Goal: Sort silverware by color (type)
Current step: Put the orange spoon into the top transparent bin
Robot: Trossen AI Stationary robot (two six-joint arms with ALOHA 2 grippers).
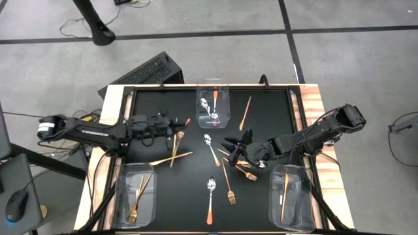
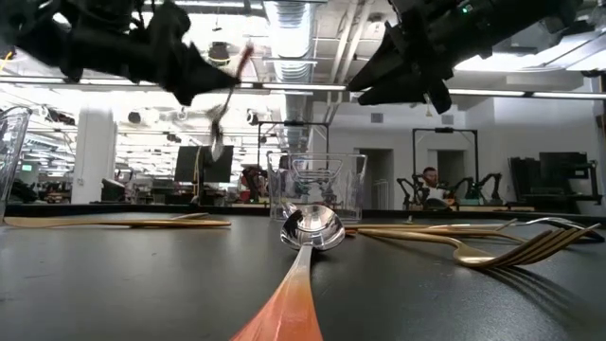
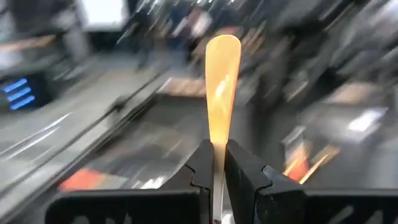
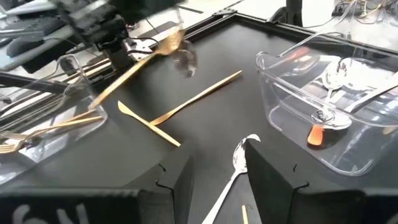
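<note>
A black mat (image 1: 196,189) in a wooden frame covers the table, with an open workshop hall visible beyond it in the low view. The left gripper (image 1: 171,124) hangs over the mat's left part, its fingers (image 3: 239,174) pinched tightly on a spoon with an orange handle (image 3: 221,87), lifted clear of the mat; in the low view the spoon dangles in the air with its bowl downward.

Just beside it on the mat lie two crossed gold knives (image 1: 174,153). Toward the middle sits a silver spoon (image 1: 210,147), and near the mat's front edge another orange-handled spoon (image 1: 210,199) with a gold fork (image 1: 229,189) beside it. A single gold knife (image 1: 245,112) rests near the back edge, right of centre.

The right gripper (image 1: 236,146) hovers right of the middle, above a small heap of gold forks (image 1: 243,166); its fingers (image 4: 270,177) stand apart with nothing between them.

Three clear bins sit on the mat. The back bin (image 1: 224,104), at the middle of the back edge, holds spoons. The front-left bin (image 1: 123,196) holds gold forks. The front-right bin (image 1: 300,202) holds a gold knife.
</note>
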